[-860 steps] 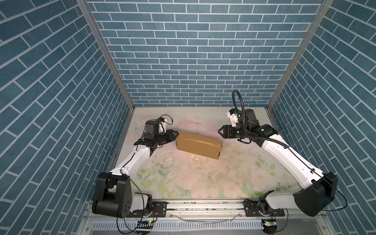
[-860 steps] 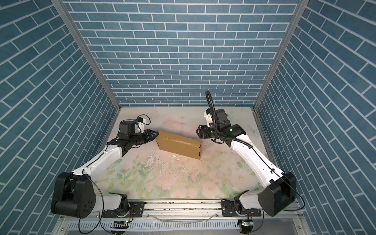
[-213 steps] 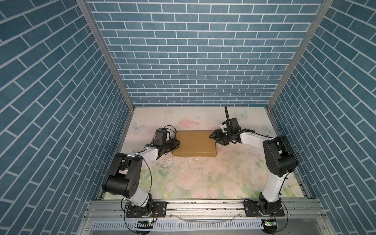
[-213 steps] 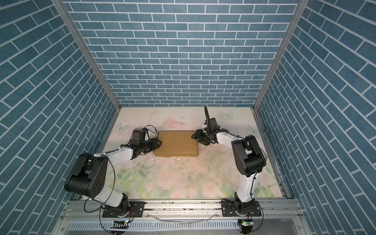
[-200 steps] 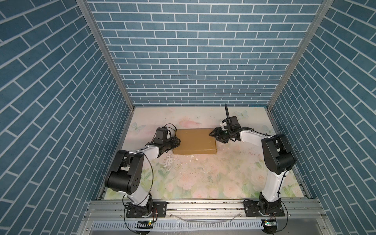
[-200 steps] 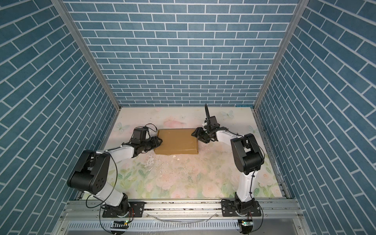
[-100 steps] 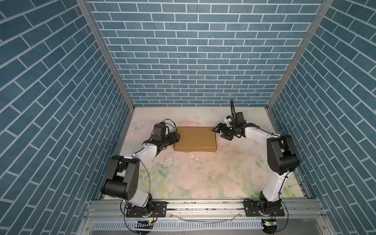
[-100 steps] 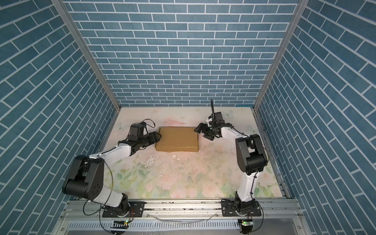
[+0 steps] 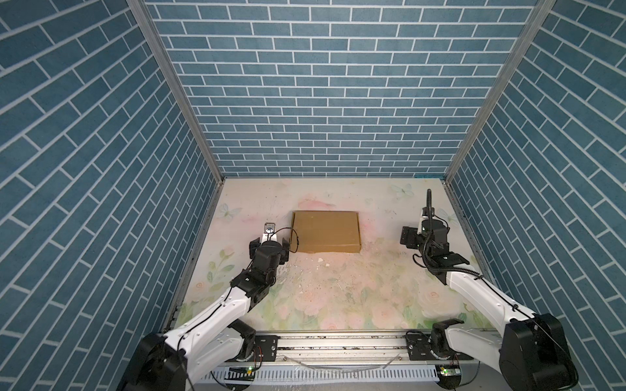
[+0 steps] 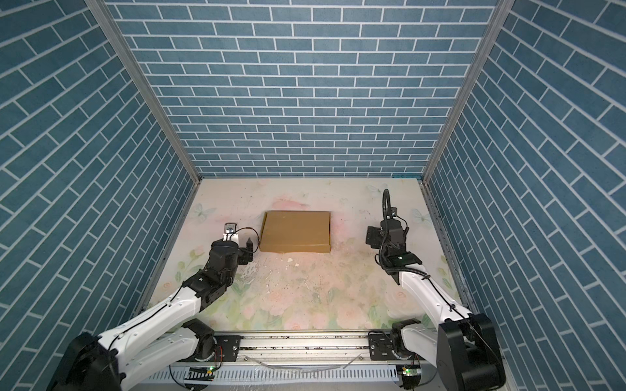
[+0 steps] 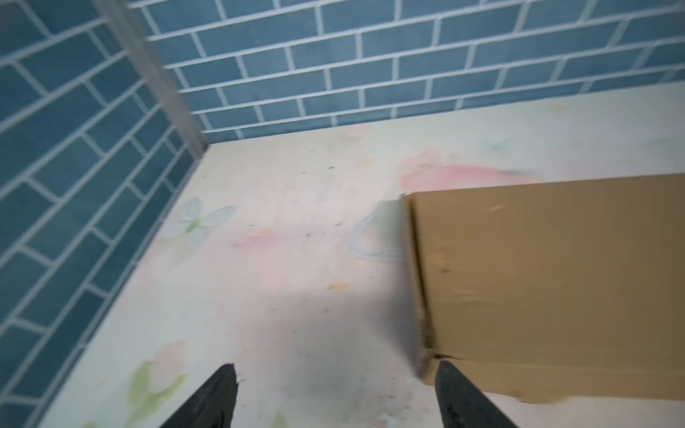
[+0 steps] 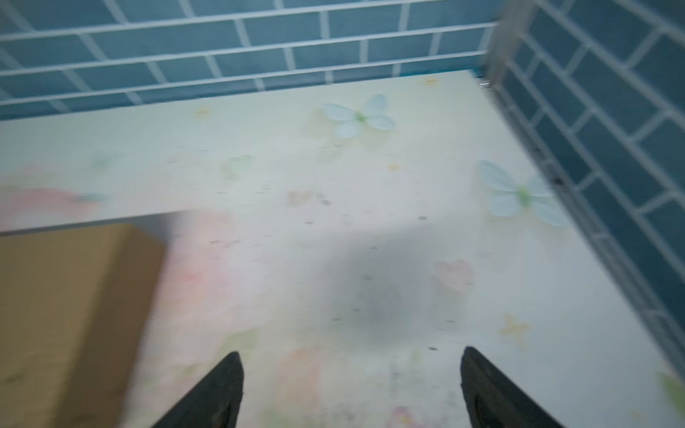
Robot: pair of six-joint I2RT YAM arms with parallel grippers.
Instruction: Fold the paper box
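The paper box (image 9: 326, 232) (image 10: 295, 232) is a flat, closed tan cardboard rectangle lying on the floral mat, a little behind the middle. My left gripper (image 9: 269, 241) hovers by the box's near left corner, open and holding nothing. In the left wrist view one fingertip (image 11: 444, 370) sits just at that corner of the box (image 11: 556, 278), and the gripper (image 11: 335, 367) is otherwise over bare mat. My right gripper (image 9: 424, 233) is open and well off to the right of the box. In the right wrist view, the right gripper (image 12: 351, 352) is empty and the box (image 12: 66, 315) is at the side.
Blue brick walls close in the back and both sides, with metal corner posts (image 9: 216, 176) (image 9: 447, 176). Small white scraps (image 9: 321, 269) lie on the mat just in front of the box. The arm rail (image 9: 338, 342) runs along the front edge.
Both grippers have opened wide and drawn away from the box's sides. The right one moved far to the right, the left one back toward the front. The box now lies square and still.
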